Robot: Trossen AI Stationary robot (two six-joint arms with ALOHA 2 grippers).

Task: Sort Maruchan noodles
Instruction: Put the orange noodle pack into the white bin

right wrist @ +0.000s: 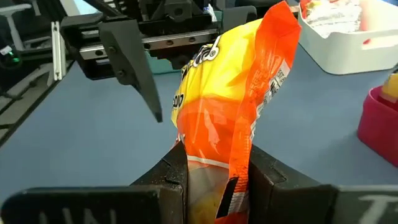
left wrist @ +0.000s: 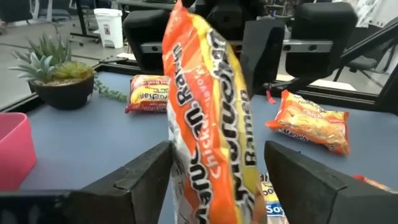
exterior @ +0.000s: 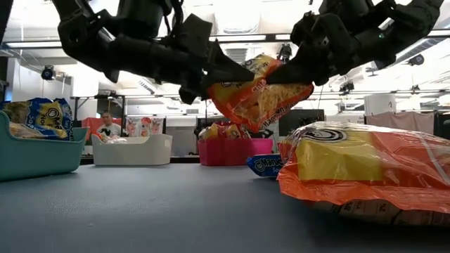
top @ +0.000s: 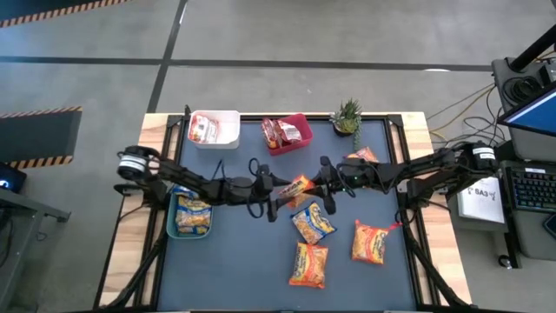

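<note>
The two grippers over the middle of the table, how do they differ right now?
The left gripper stands open, its fingers spread clear of the orange noodle packet; the right gripper is shut on that packet's end. So the right one alone carries it, while the left holds nothing. Both meet at the same packet above mid-table.

Grey concrete floor [top: 287, 39] with dark seams and hazard-striped strips [top: 39, 111]; desk with keyboard [top: 532, 187] beyond the table's right edge; ceiling strip lights [exterior: 239, 38]; seated person [exterior: 107, 127] behind the far edge.
</note>
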